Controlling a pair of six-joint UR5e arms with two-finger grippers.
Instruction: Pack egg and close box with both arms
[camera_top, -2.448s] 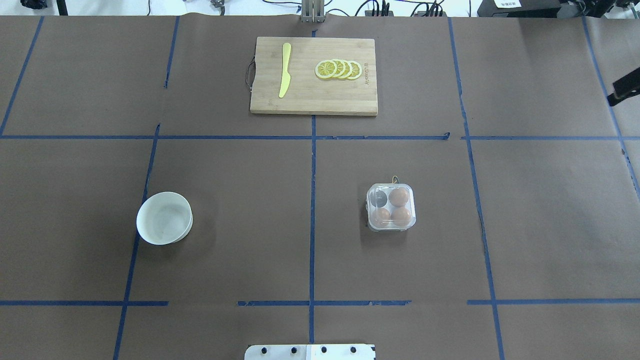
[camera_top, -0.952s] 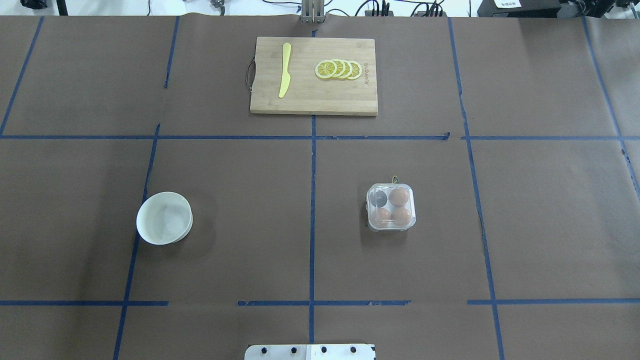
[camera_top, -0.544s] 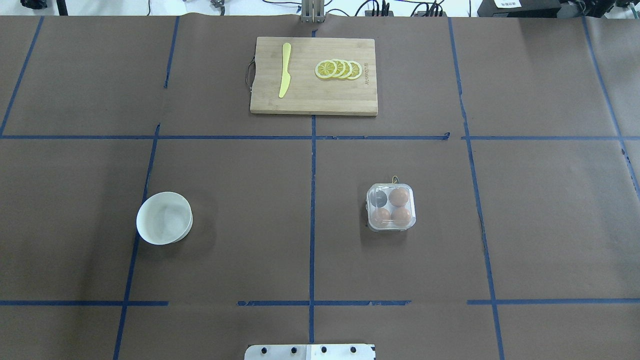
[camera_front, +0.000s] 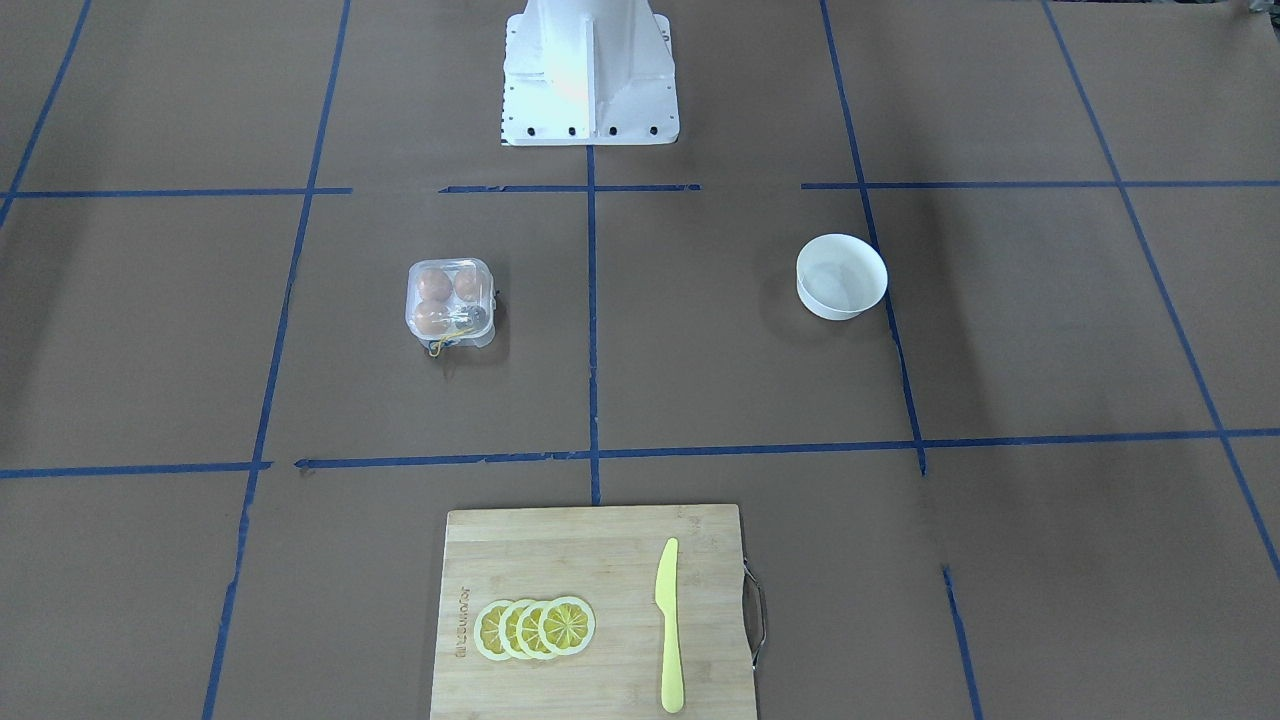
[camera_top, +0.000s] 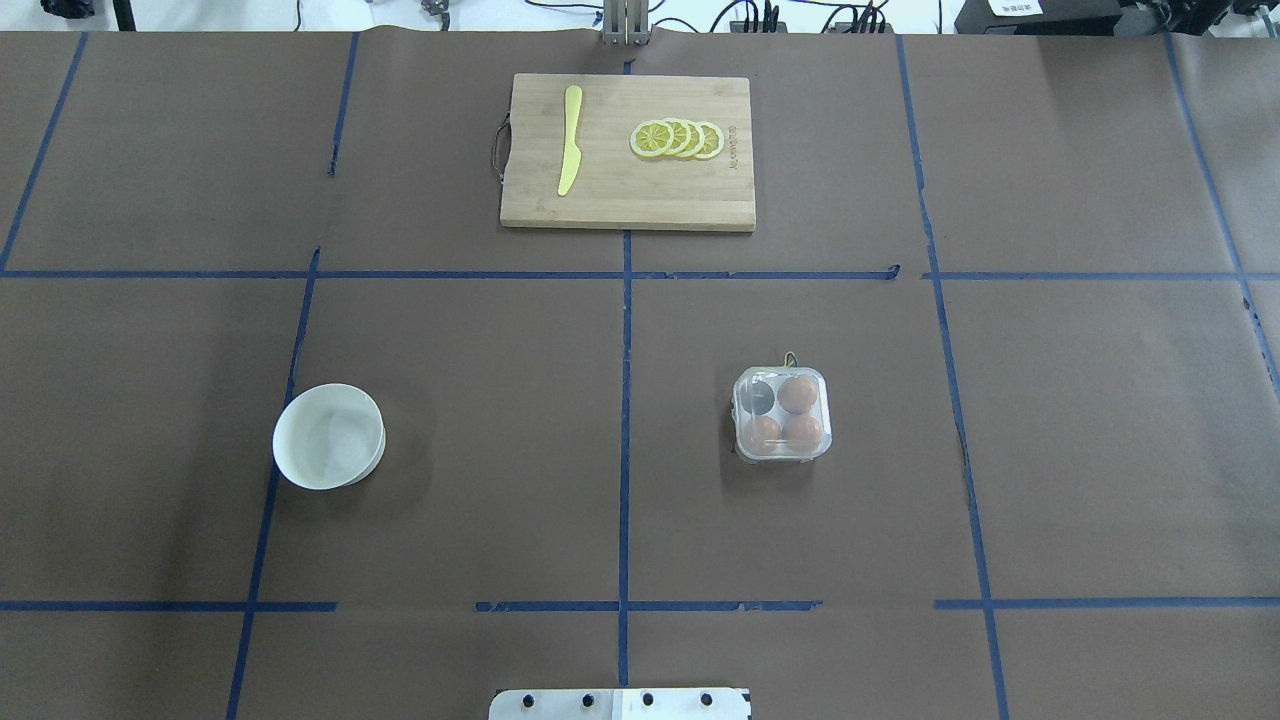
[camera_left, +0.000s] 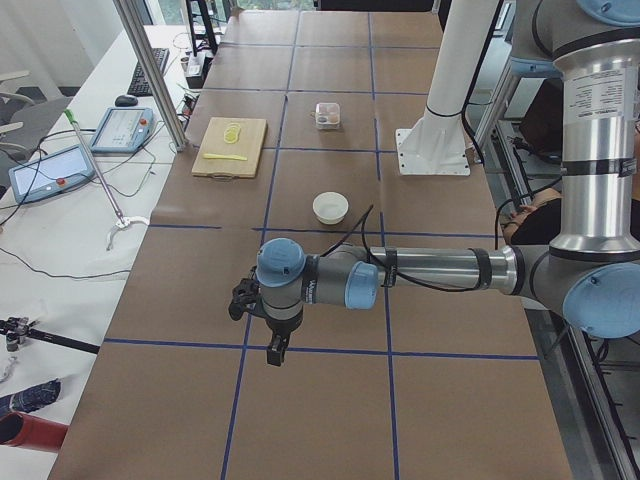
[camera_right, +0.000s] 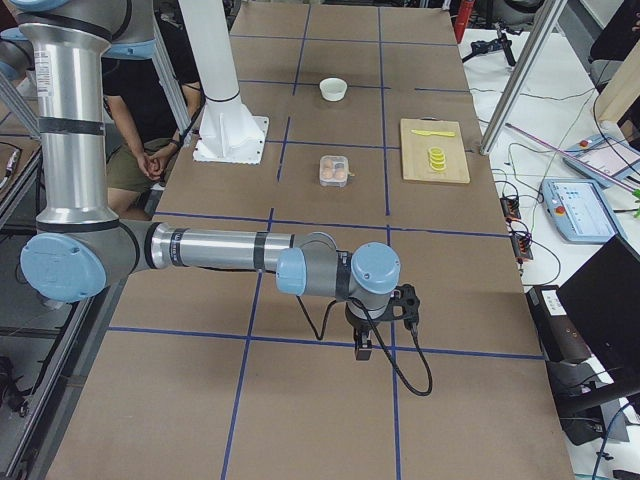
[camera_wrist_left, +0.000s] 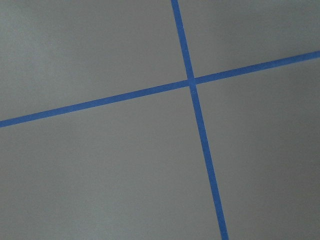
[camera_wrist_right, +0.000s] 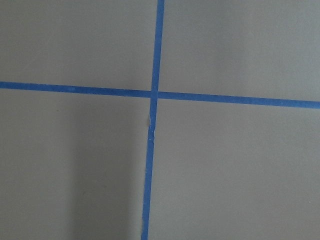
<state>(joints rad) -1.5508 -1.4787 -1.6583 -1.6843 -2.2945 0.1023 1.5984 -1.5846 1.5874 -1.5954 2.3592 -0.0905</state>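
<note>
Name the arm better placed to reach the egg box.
Right. The box sits on the right half of the table, nearer the right arm; the left arm hovers beyond the bowl, at the opposite end.

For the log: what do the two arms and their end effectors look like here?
The left arm and the right arm are silver-grey tubes with pale blue joint caps. The left end effector and right end effector are small and black, each with a looping black cable.

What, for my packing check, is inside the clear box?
Three brown eggs in the box; its fourth cell looks dark, seemingly empty. Cell floors beneath eggs are covered.
</note>
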